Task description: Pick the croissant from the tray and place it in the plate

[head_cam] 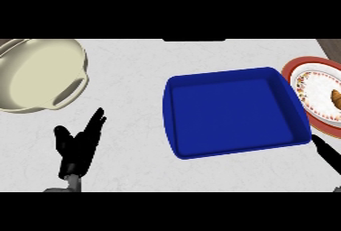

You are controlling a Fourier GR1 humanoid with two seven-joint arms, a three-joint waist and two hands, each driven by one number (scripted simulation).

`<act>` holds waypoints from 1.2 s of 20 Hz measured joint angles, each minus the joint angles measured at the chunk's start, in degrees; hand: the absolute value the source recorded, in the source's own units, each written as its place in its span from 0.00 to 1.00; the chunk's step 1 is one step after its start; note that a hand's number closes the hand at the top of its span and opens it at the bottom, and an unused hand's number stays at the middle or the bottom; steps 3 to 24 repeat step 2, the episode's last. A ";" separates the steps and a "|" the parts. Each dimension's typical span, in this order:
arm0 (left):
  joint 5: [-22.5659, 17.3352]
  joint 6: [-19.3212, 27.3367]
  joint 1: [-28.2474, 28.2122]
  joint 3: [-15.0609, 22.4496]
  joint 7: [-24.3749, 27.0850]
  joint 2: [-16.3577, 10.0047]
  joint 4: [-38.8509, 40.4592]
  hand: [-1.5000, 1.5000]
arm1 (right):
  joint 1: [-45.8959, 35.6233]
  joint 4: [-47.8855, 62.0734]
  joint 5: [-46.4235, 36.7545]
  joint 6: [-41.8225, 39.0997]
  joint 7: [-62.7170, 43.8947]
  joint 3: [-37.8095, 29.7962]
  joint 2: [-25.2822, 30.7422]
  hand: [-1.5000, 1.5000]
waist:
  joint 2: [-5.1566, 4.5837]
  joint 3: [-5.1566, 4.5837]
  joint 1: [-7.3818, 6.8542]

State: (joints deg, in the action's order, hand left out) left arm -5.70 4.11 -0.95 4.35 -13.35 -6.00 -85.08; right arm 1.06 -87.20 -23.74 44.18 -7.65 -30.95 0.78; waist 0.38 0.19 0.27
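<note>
Although the task names the tray (230,113) as the source, the tray's blue floor is bare and the croissant (337,98) lies on the plate (288,72), at the view's right edge, where part of it is cut off. As a judgement, the placing step appears complete and only clearing the hand is left.

Right hand (326,153): only a slim black part shows, at the lower right, just beside the tray's near right corner and just short of the plate's near rim. Whether it is wide or closed cannot be told. It carries nothing that can be seen, and it is apart from the croissant.

Key relation: the croissant lies ahead of the right hand, farther from the robot and slightly to the hand's right, on the plate's white centre. Its visible part runs lengthwise away from the robot, roughly in line with the hand's own reach. The right hand is by far the nearer; the whole tray lies between the croissant and the left hand.

Left hand (75,142): wide, fingers straight and raised, holding nothing, resting over the bench (140,90) well to the left of the tray. A cream bowl (33,79) stands ahead of it and to its left.

Next move, as advice: draw the right hand back toward the robot, off the plate's rim and the tray's corner, so neither is nudged.
</note>
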 measured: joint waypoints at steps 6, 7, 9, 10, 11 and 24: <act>-0.18 -0.77 -0.33 -0.38 1.28 -0.07 0.39 0.50 | 3.23 -2.88 -0.62 2.16 -2.27 4.05 -0.29 0.00 | 0.02 0.05 -0.05; -0.18 -0.77 -0.33 -0.38 1.28 -0.07 0.39 0.50 | 3.23 -2.88 -0.62 2.16 -2.27 4.05 -0.29 0.00 | 0.02 0.05 -0.05; -0.18 -0.77 -0.33 -0.38 1.28 -0.07 0.39 0.50 | 3.23 -2.88 -0.62 2.16 -2.27 4.05 -0.29 0.00 | 0.02 0.05 -0.05; -0.18 -0.77 -0.33 -0.38 1.28 -0.07 0.39 0.50 | 3.23 -2.88 -0.62 2.16 -2.27 4.05 -0.29 0.00 | 0.02 0.05 -0.05; -0.18 -0.77 -0.33 -0.38 1.28 -0.07 0.39 0.50 | 3.23 -2.88 -0.62 2.16 -2.27 4.05 -0.29 0.00 | 0.02 0.05 -0.05; -0.18 -0.77 -0.33 -0.38 1.28 -0.07 0.39 0.50 | 3.23 -2.88 -0.62 2.16 -2.27 4.05 -0.29 0.00 | 0.02 0.05 -0.05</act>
